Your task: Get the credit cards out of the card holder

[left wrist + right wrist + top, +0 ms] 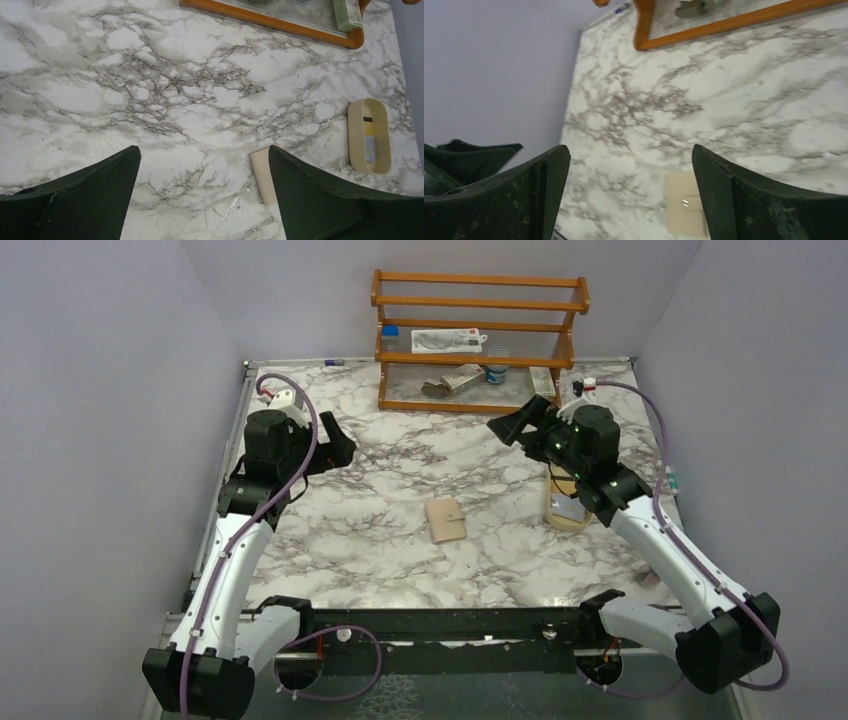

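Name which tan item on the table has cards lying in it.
The oval tray at the right side; the flat card holder mid-table lies folded shut.

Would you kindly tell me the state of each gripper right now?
Left gripper: open, holding nothing.
Right gripper: open, holding nothing.

Wooden rack (478, 303) at marble table (380, 540) back; white packet (447, 340) on shelf; oval tray (354, 135) right.

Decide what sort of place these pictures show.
Probably a robotics lab test cell: a left arm and a right arm bolted at a marble-patterned table, plain lilac walls enclosing it, a wooden rack behind.
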